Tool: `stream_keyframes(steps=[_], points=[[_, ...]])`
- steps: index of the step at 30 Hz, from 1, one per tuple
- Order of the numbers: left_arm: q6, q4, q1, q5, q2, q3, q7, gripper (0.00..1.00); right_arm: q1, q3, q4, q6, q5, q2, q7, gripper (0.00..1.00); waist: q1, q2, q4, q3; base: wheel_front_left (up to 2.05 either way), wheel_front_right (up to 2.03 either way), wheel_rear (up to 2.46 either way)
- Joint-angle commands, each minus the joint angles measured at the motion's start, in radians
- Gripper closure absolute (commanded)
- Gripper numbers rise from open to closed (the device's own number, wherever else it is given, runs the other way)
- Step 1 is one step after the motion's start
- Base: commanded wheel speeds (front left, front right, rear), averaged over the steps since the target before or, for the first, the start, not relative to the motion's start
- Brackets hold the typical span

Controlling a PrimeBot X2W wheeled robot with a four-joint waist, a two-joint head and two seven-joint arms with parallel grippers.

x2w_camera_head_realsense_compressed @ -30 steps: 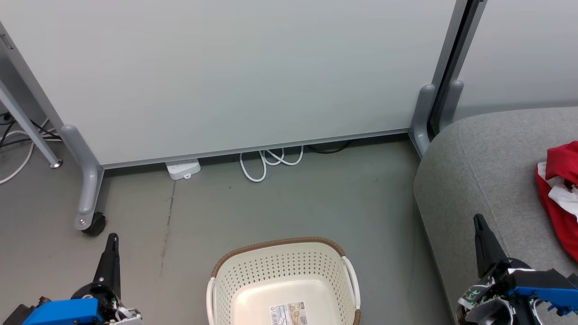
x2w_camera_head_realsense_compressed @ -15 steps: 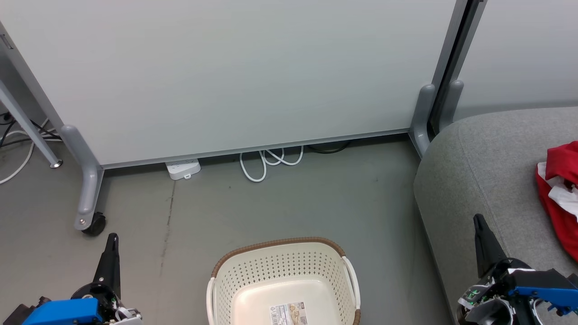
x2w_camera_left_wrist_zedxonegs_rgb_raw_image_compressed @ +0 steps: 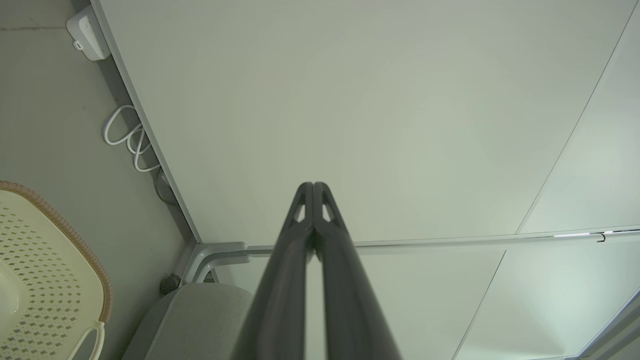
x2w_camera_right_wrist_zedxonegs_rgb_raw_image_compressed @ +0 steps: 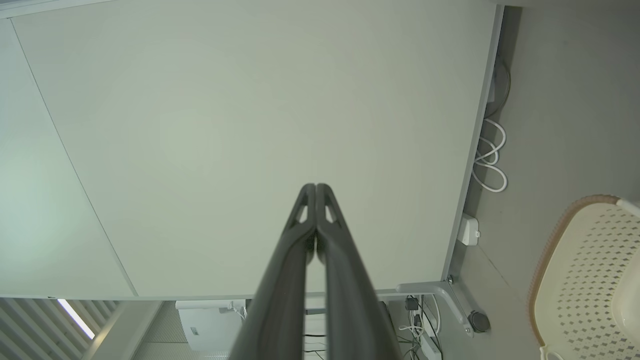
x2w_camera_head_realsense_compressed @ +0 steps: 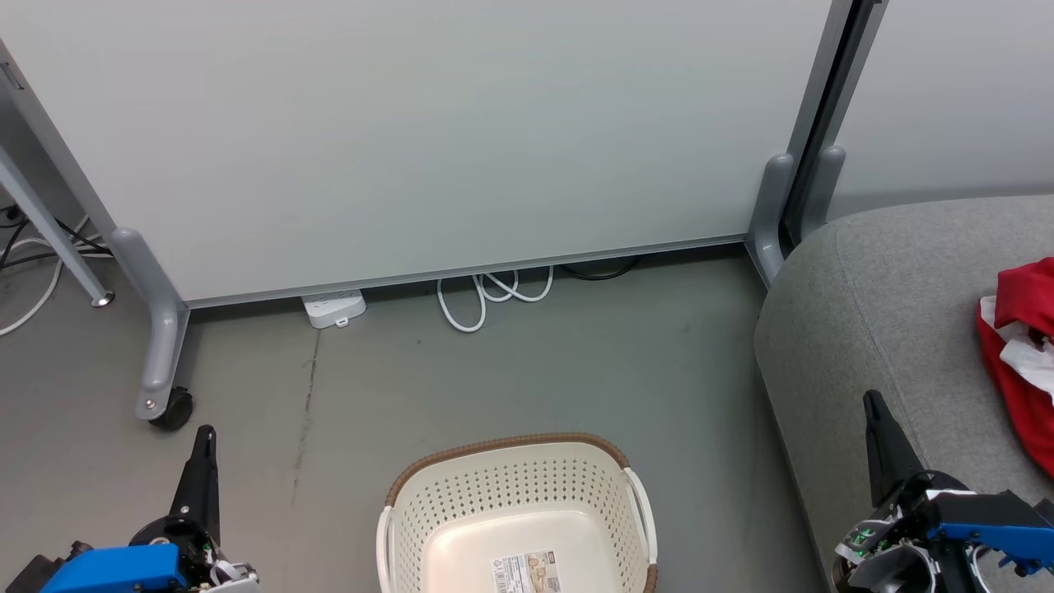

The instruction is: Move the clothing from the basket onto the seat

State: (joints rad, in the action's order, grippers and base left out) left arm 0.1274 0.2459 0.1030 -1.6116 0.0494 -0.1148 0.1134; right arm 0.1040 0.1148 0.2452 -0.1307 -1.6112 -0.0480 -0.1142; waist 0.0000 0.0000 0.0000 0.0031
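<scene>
Both pinched tight, left gripper point(x2w_camera_head_realsense_compressed: 206, 431) and right gripper point(x2w_camera_head_realsense_compressed: 871, 399) flank the basket point(x2w_camera_head_realsense_compressed: 502, 445) on open floor point(x2w_camera_head_realsense_compressed: 494, 379).

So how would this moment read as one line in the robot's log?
basket: looks empty | clothing: on seat | left fingers: shut, empty | right fingers: shut, empty

Soft, even indoor light with a faint green cast, no glare. A thin dark shadow lies under the panel point(x2w_camera_head_realsense_compressed: 428, 140) along the floor point(x2w_camera_head_realsense_compressed: 494, 371). The head view is sharp. Wrist views bow the panel's straight edges into curves; a bright strip point(x2w_camera_right_wrist_zedxonegs_rgb_raw_image_compressed: 75, 317) glows low in the right one.
</scene>
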Motion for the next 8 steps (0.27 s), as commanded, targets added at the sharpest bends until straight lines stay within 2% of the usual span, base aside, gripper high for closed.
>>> stream_keyframes(steps=[1,8], points=[[0.006,-0.003,0.011,-0.002,0.002,-0.003,0.005,1.00,0.010,-0.002,0.001,0.000,-0.003,-0.004,-0.001,1.00,0.0000,0.0000,0.000,0.000,0.00,0.00,0.00],[0.006,-0.003,0.011,-0.002,0.002,-0.003,0.005,1.00,0.010,-0.002,0.001,0.000,-0.003,-0.004,-0.001,1.00,0.0000,0.0000,0.000,0.000,0.00,0.00,0.00]])
